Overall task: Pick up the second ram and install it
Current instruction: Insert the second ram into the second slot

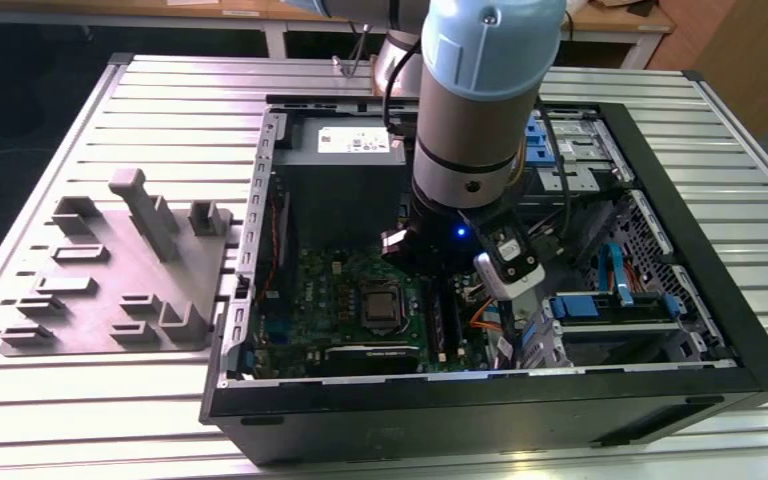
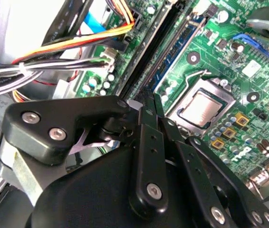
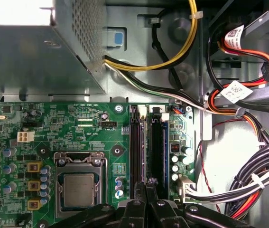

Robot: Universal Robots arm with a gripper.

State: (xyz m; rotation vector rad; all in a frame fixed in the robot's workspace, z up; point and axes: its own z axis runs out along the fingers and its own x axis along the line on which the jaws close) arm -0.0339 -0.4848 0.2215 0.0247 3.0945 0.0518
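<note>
Second ram placement is the matter under inspection, and we record the scene from the largest item downward.

The ribbed grey metal tabletop (image 1: pixel 77 130) carries an open black computer case (image 1: pixel 704 330) and, on the exterior view's left, a grey plastic fixture plate with upright blocks (image 1: pixel 117 270). The pale blue and silver robot arm (image 1: pixel 478 90) reaches down into the case, over the green circuit board (image 1: pixel 344 290).

In both wrist views, two long black sockets run side by side next to the square metal processor mount (image 3: pixel 79 187). We take the long, thin, dark strip standing in the socket farther from that mount to be the second ram (image 3: pixel 157 152) (image 2: pixel 148 52). We cannot cleanly separate stick from socket.

The black metal claw (image 3: pixel 147 187) (image 2: pixel 149 102) is drawn narrow. Its fingertips (image 3: pixel 152 183) sit together with nothing visible between them.

The governing relation is this: the strip's long axis runs straight away from the claw, and the fingertips sit at or just above its near end, slightly toward the neighbouring socket. We cannot confirm contact. In our judgement the stick is already in its socket, and the work stands at seating it.
</note>
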